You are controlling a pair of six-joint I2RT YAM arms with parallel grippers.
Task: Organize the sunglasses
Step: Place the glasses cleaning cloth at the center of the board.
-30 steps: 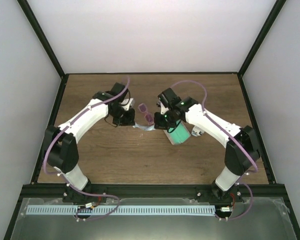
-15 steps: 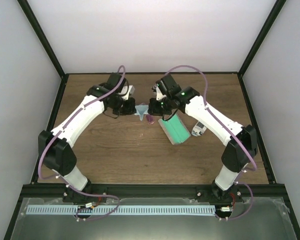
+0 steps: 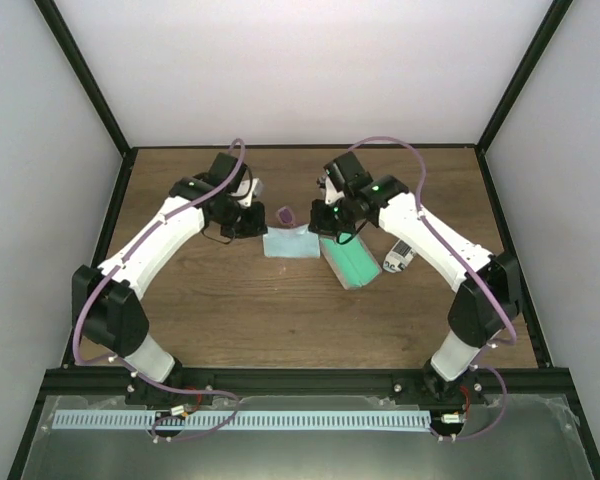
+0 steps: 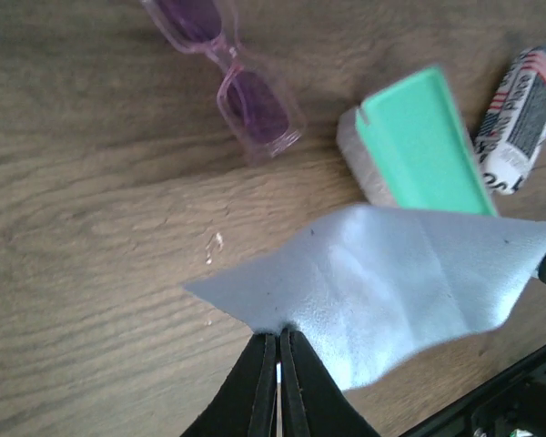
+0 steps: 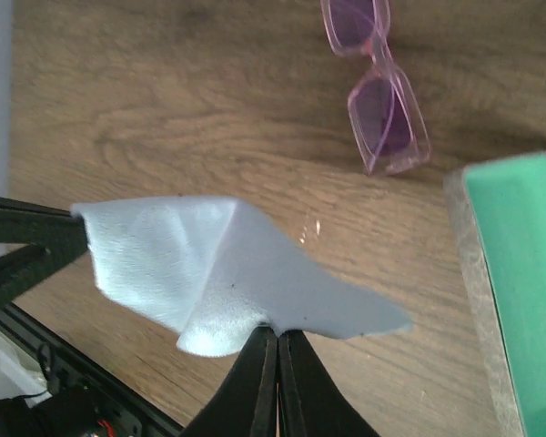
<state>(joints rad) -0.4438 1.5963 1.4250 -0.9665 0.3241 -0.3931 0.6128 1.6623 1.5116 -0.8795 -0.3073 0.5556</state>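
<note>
The sunglasses (image 3: pixel 286 214), a pair with a clear pink frame and purple lenses, lie on the wooden table just beyond the cloth, seen as sunglasses (image 4: pixel 232 82) and sunglasses (image 5: pixel 378 91) in the wrist views. A light blue cloth (image 3: pixel 290 243) hangs stretched between both grippers above the table. My left gripper (image 3: pixel 259 229) is shut on the left edge of the cloth (image 4: pixel 391 291), tips at left gripper (image 4: pixel 279 333). My right gripper (image 3: pixel 324 233) is shut on the opposite edge of the cloth (image 5: pixel 218 269), tips at right gripper (image 5: pixel 278 332).
An open case with a green lining (image 3: pixel 350 262) lies right of the cloth, under the right arm. A small oval striped case (image 3: pixel 398 257) lies further right. Black frame posts border the table.
The cloth was a narrow bunched triangle between the grippers; the two grippers have drawn apart and it now spreads out as a wide sheet. The sunglasses lie where they were.
</note>
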